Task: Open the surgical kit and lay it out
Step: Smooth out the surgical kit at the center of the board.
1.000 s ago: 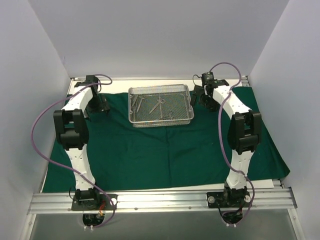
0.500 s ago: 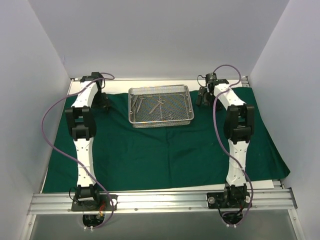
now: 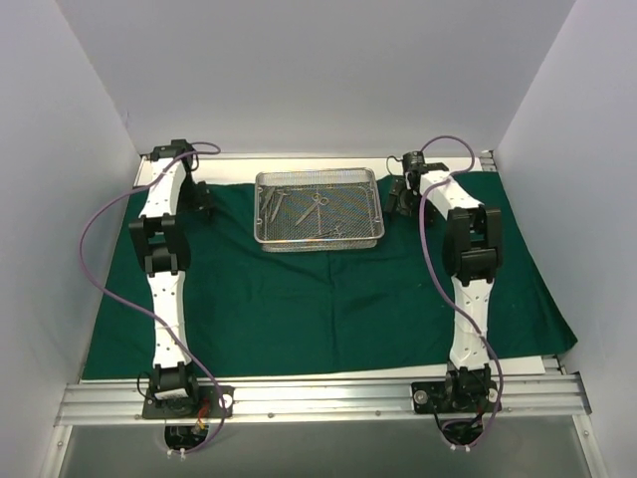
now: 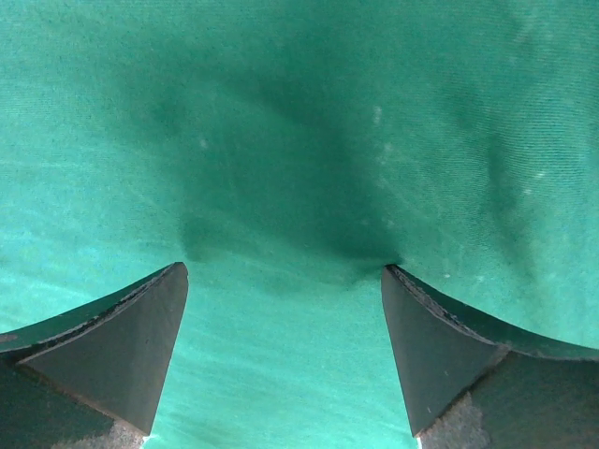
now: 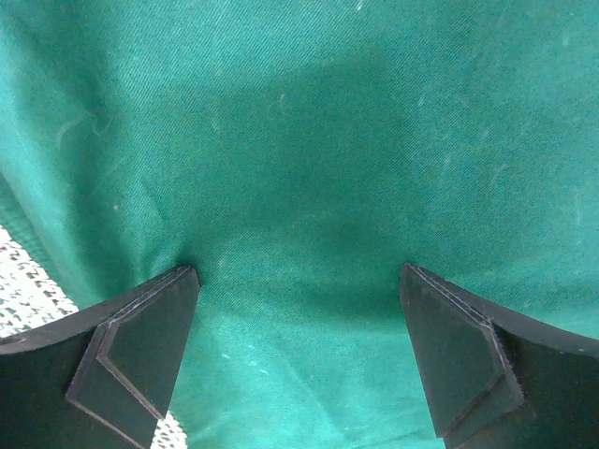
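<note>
The dark green drape [image 3: 328,299] lies spread flat over the table. On its back middle stands the silver wire-mesh tray [image 3: 261,214], with scissors and forceps [image 3: 317,207] lying inside it. My left gripper [image 3: 204,207] points down on the drape left of the tray. In the left wrist view this gripper [image 4: 285,271] is open, its fingertips [image 4: 159,318] dimpling the green cloth [image 4: 299,112]. My right gripper [image 3: 400,197] is down on the drape right of the tray. The right wrist view shows it [image 5: 299,271] open too, with only cloth [image 5: 309,112] between the tips.
White walls close in the left, back and right sides. A metal rail [image 3: 318,398] carries both arm bases at the front edge. Purple cables [image 3: 95,239] loop beside each arm. A pale mesh patch [image 5: 23,281] shows at the lower left of the right wrist view.
Both arms have straightened and reached farther back, bringing their elbows in line. Both grippers have settled down onto the drape beside the tray. Tray and instruments have shifted slightly to the left.
</note>
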Available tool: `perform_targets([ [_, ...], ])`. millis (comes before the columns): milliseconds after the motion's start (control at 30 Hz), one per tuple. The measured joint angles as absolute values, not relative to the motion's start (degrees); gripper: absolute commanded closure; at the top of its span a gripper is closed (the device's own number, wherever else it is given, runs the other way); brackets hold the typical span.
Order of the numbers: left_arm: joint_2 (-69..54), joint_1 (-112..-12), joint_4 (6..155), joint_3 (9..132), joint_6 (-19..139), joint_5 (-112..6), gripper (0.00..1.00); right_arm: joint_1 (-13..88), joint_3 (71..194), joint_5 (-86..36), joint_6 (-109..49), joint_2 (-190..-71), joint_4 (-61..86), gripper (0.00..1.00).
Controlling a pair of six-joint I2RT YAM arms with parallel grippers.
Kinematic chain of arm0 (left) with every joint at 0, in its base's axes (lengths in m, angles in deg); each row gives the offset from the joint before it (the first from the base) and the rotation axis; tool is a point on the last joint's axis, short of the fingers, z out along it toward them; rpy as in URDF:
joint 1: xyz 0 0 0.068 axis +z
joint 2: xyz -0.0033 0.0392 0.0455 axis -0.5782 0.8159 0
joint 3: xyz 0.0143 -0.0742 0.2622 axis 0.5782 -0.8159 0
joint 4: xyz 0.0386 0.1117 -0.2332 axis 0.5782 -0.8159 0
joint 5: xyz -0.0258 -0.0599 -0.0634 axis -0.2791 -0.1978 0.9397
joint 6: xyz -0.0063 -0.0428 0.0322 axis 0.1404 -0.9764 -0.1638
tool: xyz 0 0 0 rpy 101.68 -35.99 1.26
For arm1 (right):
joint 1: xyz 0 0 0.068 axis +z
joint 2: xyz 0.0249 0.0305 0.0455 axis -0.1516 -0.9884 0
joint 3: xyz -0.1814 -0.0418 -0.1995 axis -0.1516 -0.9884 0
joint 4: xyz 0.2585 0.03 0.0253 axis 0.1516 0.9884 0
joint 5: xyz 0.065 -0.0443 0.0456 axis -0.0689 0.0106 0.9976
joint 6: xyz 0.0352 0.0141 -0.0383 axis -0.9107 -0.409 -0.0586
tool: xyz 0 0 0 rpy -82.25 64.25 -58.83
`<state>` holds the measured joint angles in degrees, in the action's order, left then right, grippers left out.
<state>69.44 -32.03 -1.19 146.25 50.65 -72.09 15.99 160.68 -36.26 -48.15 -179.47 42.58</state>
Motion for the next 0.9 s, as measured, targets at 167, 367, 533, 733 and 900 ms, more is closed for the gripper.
perform_targets([
  [167,70.4,-28.8,-0.8,147.7,53.1,-67.8,0.07,18.2,160.5,-36.5,-52.2,-179.3,42.6,0.07],
  [367,71.3,-25.7,-0.1,148.7,55.0,-64.0,0.07,19.2,158.9,-35.5,-56.8,-178.2,41.3,0.07],
  [533,71.4,-25.6,-0.1,149.1,55.4,-63.9,0.07,17.4,153.6,-33.0,-59.4,-175.1,36.9,0.07],
  [733,71.4,-26.2,0.1,149.1,55.8,-64.2,0.07,14.1,149.7,-28.5,-61.4,-172.7,33.6,0.07],
  [900,71.3,-26.2,0.3,148.6,55.8,-64.3,0.07,12.5,150.4,-27.8,-61.0,-173.1,34.7,0.07],
])
